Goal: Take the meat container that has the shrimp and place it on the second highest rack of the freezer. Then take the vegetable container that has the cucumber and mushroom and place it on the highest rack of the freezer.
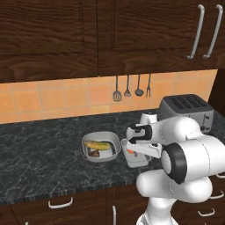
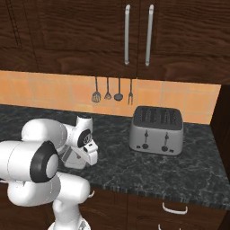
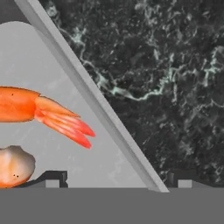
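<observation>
In the left base view, the toaster [image 1: 186, 111] stands on the dark stone counter [image 1: 39, 154] at the back right. To the left of the toaster and closer to the front edge sits the vegetable container [image 1: 101, 147], a round grey bowl. The cucumber [image 1: 97, 144] lies across the inside of it, and the mushroom [image 1: 95, 153] is a little dark lump just beside the cucumber. Between that bowl and the toaster is the meat container [image 1: 135, 158], a small flat tray, just beside the bowl. The white arm reaches down over this tray and covers most of it, and a bit of orange from the shrimp [image 1: 130, 151] peeks out under the hand. Four kitchen tools [image 1: 132, 90] hang on the orange tile wall [image 1: 52, 99], up and to the left of the toaster. In the right base view, the toaster [image 2: 157, 130] is in the middle of the counter [image 2: 179, 175]. The arm bends down to the left of it, and a grey corner of the meat container [image 2: 73, 159] shows under the hand. The same tools [image 2: 113, 92] hang on the wall above and left of the toaster. In the hand view, the gripper [image 3: 115, 183] is right down at the tray. Its two dark tips are far apart, one inside the meat container [image 3: 52, 57] and one outside on the counter [image 3: 175, 87], with the tray's rim between them. They do not pinch the rim. The shrimp [image 3: 41, 113] lies on the tray floor near the inside tip, with its tail pointing at the rim.
</observation>
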